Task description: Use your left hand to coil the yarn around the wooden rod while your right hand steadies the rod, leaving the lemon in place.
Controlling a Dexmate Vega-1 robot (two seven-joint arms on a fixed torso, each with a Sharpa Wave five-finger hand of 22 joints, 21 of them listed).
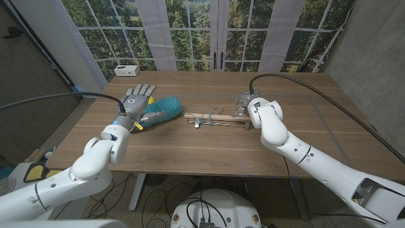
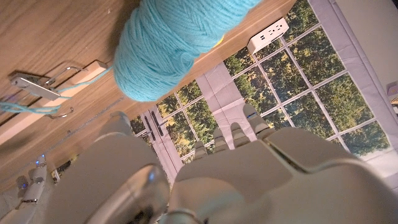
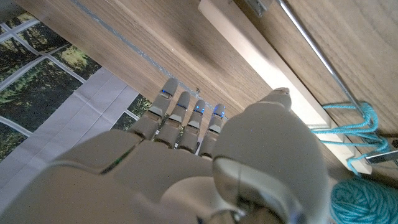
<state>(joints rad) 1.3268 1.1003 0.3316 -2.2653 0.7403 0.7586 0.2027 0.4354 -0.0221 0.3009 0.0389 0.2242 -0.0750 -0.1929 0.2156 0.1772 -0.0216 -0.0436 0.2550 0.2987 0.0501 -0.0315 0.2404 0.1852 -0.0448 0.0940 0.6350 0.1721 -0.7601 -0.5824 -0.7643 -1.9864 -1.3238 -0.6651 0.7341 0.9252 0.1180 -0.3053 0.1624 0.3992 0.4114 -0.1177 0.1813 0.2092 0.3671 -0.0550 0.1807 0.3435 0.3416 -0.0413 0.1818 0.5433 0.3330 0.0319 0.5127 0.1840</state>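
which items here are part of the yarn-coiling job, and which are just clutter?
Job:
- teal yarn ball, strand running to the rod
- wooden rod, a hanger bar with metal clips
- left hand, over the yarn ball
- right hand, at the rod's end
- a yellow bit under the yarn, perhaps the lemon; can't confirm

Clutter:
- white power strip, table's far edge

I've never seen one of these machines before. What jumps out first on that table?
The bright teal ball of yarn draws the eye, lying left of the table's middle, right beside the robot's left hand, whose fingers are spread. A loose strand runs from it to a pale wooden rod with metal clips at the middle of the wooden table. The white right hand sits at the rod's right end.
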